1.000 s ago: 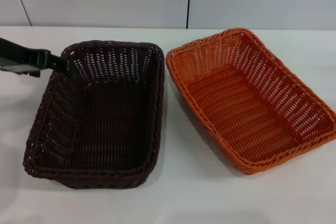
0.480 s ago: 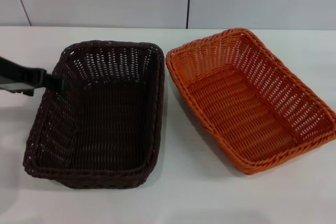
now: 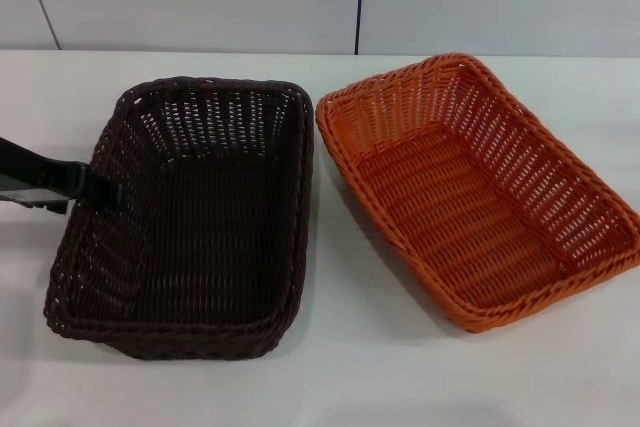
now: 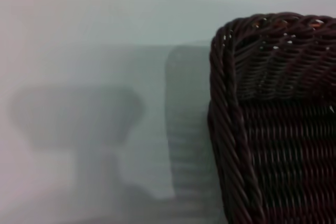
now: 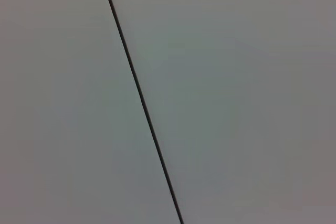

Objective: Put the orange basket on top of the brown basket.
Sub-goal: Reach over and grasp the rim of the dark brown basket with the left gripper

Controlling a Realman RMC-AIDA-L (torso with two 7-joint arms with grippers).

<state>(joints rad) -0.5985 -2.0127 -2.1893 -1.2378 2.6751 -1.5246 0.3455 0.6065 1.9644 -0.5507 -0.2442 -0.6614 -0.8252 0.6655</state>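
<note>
Orange basket (image 3: 478, 190) on the white table (image 3: 340, 367) at right, just beside the brown basket (image 3: 188, 215) yet apart, left gripper (image 3: 100, 190) at the brown basket's left rim, jaw state unclear, right gripper unseen

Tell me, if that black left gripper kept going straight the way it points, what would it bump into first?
Most likely the brown basket: the left gripper points right at its near-left rim, seemingly already touching.
</note>
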